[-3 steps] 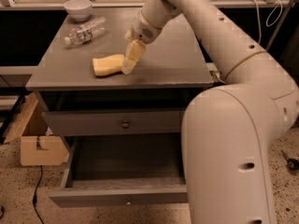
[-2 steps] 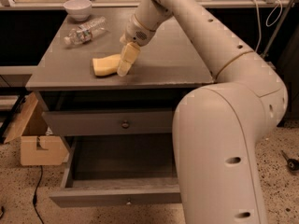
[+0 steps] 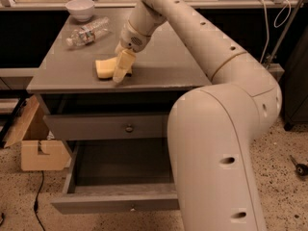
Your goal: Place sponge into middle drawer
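Observation:
The pale-yellow sponge (image 3: 104, 67) lies flat on the grey cabinet top (image 3: 163, 66), near its front edge. My gripper (image 3: 121, 70) points down at the sponge's right end, touching or overlapping it; I cannot tell whether it grips it. The middle drawer (image 3: 96, 202) is pulled out below, its dark inside showing and empty. My arm reaches in from the right and hides the drawer's right part.
The upper drawer front (image 3: 86, 127) with a round knob is closed. A white bowl (image 3: 80, 8) and a lying plastic bottle (image 3: 89, 32) sit at the top's back left. A cardboard box (image 3: 36, 150) stands on the floor at left.
My gripper has moved a little left and down, from beside the sponge onto its right end. The sponge has stayed in place.

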Tool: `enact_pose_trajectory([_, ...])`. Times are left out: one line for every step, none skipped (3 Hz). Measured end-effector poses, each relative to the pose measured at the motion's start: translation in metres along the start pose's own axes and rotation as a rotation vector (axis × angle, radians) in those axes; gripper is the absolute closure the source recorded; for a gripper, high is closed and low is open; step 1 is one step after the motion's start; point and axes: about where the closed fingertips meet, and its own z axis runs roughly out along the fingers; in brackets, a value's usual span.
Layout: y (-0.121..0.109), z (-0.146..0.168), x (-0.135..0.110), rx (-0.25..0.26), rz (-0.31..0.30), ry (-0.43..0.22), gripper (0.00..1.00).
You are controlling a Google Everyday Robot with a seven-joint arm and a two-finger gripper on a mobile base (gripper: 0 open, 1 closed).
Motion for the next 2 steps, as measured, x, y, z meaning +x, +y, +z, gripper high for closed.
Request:
enact_pose_trajectory([0.004, 0.006, 0.003, -0.009, 0.011, 0.011, 0.40])
enact_pose_trajectory([0.012, -0.005, 0.009, 0.008, 0.040, -0.041, 0.64])
